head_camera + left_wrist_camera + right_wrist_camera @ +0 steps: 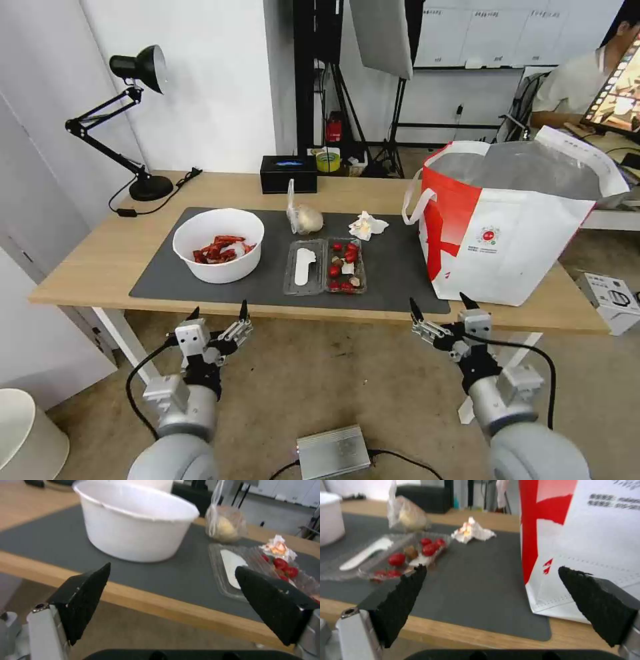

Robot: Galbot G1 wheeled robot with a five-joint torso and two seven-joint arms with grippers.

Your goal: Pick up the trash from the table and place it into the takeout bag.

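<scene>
Both grippers are raised just in front of the near edge of the long light-wood worktop (100,260), jaws released and empty. The left gripper (219,319) sits just short of the white round bowl with red scraps (218,245); in the left wrist view the bowl's wall hides its contents. Beyond the right gripper (440,308) stands the large white-and-red insulated takeout bag (507,233), cut off at the frame edge in the right wrist view. Between the two grippers, on the dark grey rectangular mat (393,267), lies the clear hinged plastic tray with red bits (325,266), one half holding what appears to be a white utensil. Farther back lie the small knotted clear bag (303,217), contents indistinct, and the crumpled white tissue (366,225).
</scene>
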